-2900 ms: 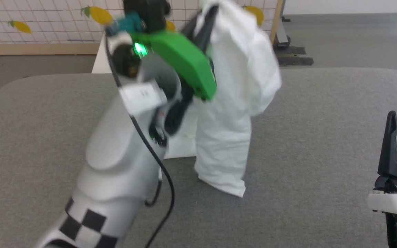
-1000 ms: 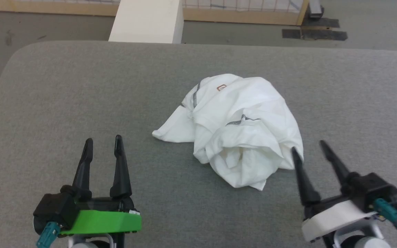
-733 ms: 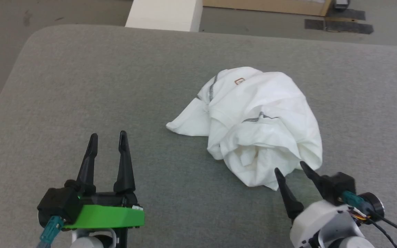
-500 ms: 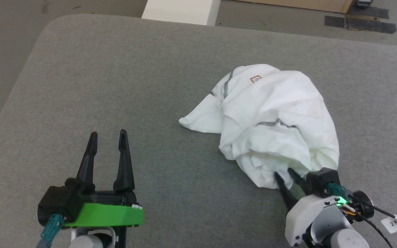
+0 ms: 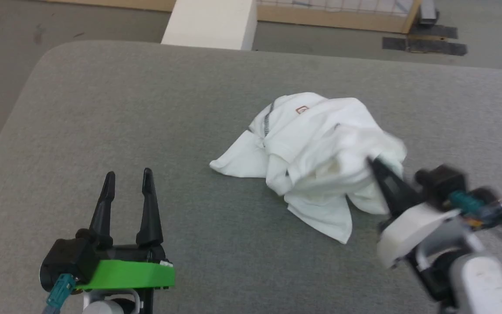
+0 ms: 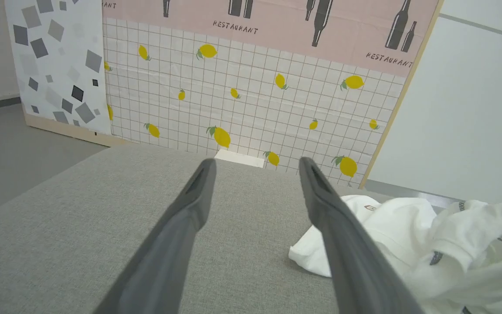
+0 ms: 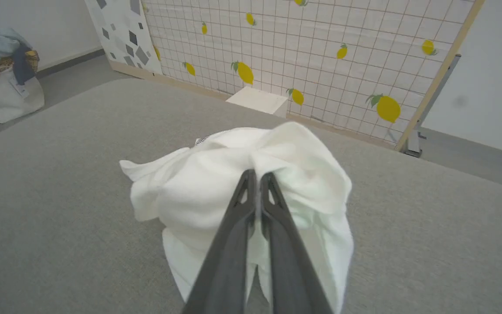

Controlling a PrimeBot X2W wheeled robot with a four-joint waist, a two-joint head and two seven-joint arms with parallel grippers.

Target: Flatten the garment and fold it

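Note:
The garment [image 5: 316, 152] is a crumpled white shirt with grey-speckled seams, heaped near the middle of the grey table [image 5: 146, 109]. My right gripper [image 5: 372, 162] is shut on a fold at the heap's near right side and holds that part raised above the table; in the right wrist view the garment [image 7: 198, 183] bunches around the closed right gripper [image 7: 257, 174]. My left gripper [image 5: 127, 176] stands open near the table's front left, apart from the cloth. In the left wrist view the open left gripper [image 6: 255, 163] has the garment [image 6: 408, 226] to its right.
A white box [image 5: 209, 22] stands on the floor behind the table's far edge, in front of a lemon-patterned grid panel [image 6: 255, 100]. A bag of clothes [image 7: 2, 74] sits on the floor off to the left. A metal stand foot [image 5: 425, 43] lies at the back right.
My right gripper reached the garment's near edge, closed on a fold and lifted it up and back. The left gripper opened and moved down and aside. The head camera shifted.

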